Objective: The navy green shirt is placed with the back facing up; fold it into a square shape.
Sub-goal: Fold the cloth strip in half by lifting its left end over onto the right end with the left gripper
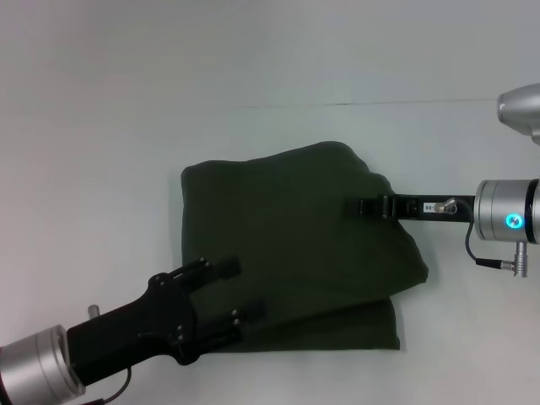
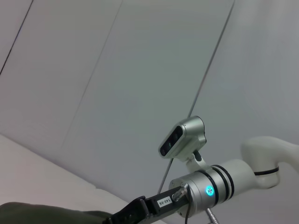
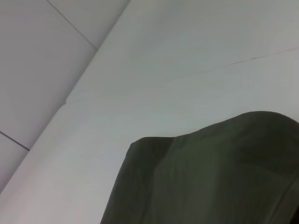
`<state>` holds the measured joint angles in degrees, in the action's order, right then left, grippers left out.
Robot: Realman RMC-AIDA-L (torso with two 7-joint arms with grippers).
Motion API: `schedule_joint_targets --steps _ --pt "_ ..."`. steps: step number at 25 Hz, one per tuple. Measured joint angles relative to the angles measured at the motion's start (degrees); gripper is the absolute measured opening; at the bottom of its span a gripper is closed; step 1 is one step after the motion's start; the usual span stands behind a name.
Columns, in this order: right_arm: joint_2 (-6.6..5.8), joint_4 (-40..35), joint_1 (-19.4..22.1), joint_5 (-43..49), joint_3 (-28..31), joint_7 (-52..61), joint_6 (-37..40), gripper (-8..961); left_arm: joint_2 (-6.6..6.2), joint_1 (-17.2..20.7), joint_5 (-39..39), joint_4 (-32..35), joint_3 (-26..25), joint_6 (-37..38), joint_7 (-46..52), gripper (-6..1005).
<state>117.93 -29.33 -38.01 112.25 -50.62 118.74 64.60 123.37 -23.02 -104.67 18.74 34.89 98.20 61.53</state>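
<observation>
We find the shirt (image 1: 295, 253) lying near the middle of the white surface (image 1: 101, 169), already folded into a compact, roughly four-sided bundle. It is plain dark olive green, with no print visible. The far edge bulges upward in a rounded hump, and a lower layer shows along the near right side, sticking out below the upper fold as a separate strip. The left edge runs fairly straight; the right side is uneven and slopes outward. In the right wrist view the shirt (image 3: 210, 177) fills the lower part of the picture, its raised edge standing against the pale surface.

The left hand (image 1: 236, 291) sits at the near left corner of the shirt. Its two black fingers (image 1: 221, 268) are spread apart, one over the cloth near the left edge and one at the near edge. We cannot tell whether they touch the cloth; they do not pinch it.

The right hand (image 1: 371, 206) reaches in from the right, at the upper right part of the shirt. Its tip lies against the fabric at a raised fold. We cannot tell whether it is clenched on the cloth or released. In the left wrist view, the right hand (image 2: 133, 212) meets the shirt's edge (image 2: 51, 213).
</observation>
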Motion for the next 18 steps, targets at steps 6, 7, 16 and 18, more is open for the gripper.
schedule_joint_targets --steps 6,7,16,18 --pt "0.0 -0.3 0.2 -0.3 0.2 0.9 2.5 73 0.03 -0.2 0.0 0.1 -0.1 -0.3 0.5 783" --pt "0.0 -0.5 0.2 -0.4 0.3 1.2 3.1 74 0.0 -0.2 0.0 0.1 -0.2 -0.3 0.6 782" --pt "0.0 -1.0 0.1 -0.5 2.7 1.6 7.3 73 -0.22 0.4 -0.2 0.9 -1.4 -0.5 1.0 783" --pt "0.0 -1.1 -0.1 -0.5 2.9 1.7 7.6 73 -0.28 0.7 -0.4 1.7 -1.5 -0.8 1.0 784"
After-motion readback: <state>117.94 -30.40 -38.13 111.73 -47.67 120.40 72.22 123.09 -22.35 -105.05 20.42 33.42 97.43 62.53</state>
